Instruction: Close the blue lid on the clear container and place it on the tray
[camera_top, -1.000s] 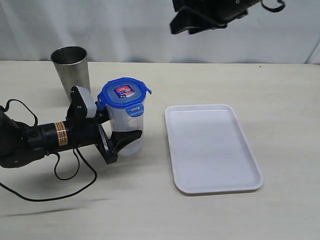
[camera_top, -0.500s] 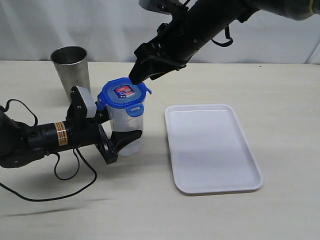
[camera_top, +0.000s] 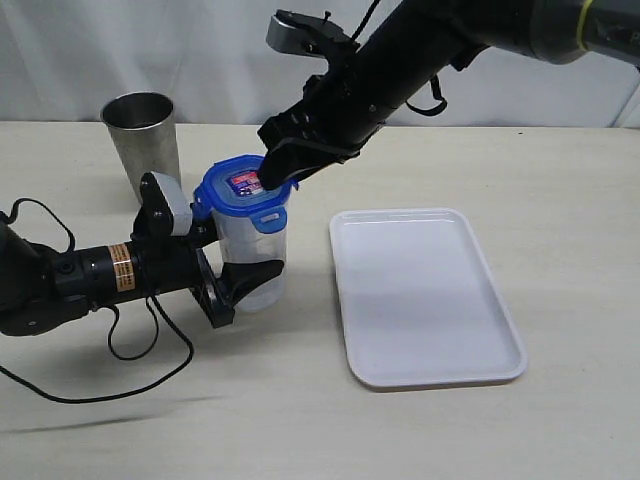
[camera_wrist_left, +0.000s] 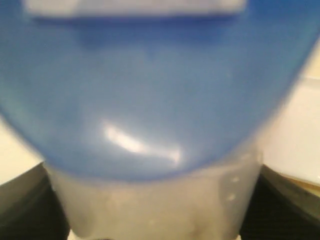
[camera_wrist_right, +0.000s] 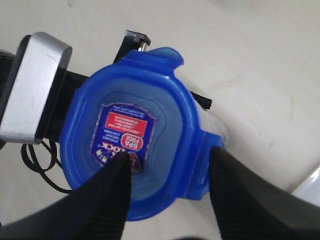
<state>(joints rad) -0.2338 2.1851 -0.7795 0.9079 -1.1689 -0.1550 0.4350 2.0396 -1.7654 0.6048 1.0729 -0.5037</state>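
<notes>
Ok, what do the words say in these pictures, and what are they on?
"BPA FREE": red sticker on the blue lid.
"LOCK": same sticker, maybe part of a longer word.
Sticker's smaller print: too small to read.
Yellow band on the left arm: marks too small to read.

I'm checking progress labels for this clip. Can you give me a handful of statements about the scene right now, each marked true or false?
1. The left gripper grips the clear container by its lower body. True.
2. The blue lid lies on the tray. False: it sits on top of the container.
3. The right gripper is at the lid with its jaws apart. True.
4. The container stands on the tray. False: it is off the tray, to its left in the exterior view.
5. The metal cup lies on its side. False: it stands upright.
</notes>
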